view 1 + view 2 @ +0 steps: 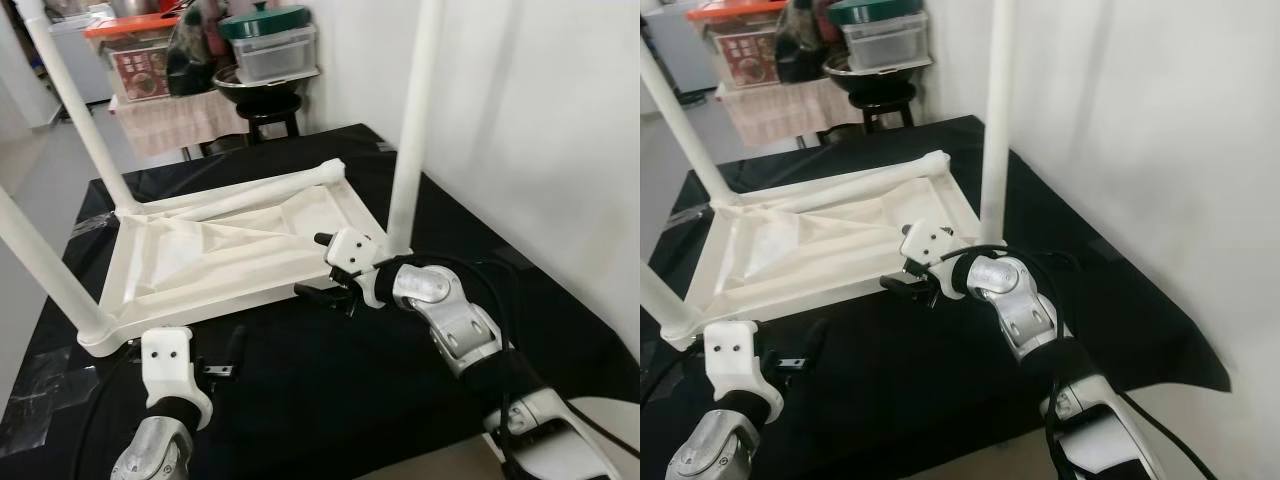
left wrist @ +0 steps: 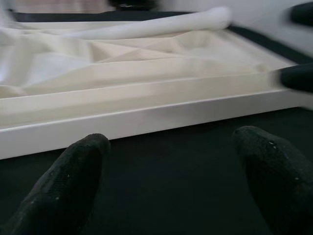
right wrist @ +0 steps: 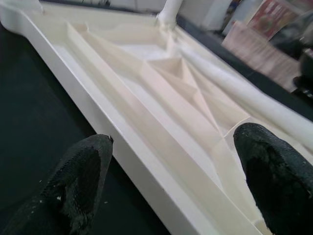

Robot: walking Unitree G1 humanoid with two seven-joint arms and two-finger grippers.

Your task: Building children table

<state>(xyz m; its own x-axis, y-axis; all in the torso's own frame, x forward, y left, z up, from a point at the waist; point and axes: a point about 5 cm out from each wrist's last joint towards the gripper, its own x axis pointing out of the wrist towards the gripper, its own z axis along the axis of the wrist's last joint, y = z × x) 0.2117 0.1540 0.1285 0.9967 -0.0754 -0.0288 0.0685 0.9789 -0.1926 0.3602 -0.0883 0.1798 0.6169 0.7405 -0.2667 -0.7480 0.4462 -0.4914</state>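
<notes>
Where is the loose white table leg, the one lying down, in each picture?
Left eye view: loose leg lies along the upturned tabletop's far edge.
Right eye view: same far edge, upper middle.
Left wrist view: across the top, beyond the open left gripper.
Right wrist view: at right, past the open right gripper.
Shared landmark: the tabletop's ribbed underside.

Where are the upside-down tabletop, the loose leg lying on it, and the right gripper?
tabletop (image 1: 250, 285), left eye view, near rim.
loose leg (image 1: 262, 195), left eye view, mid-shaft.
right gripper (image 1: 318, 292), left eye view, between the open fingertips.
</notes>
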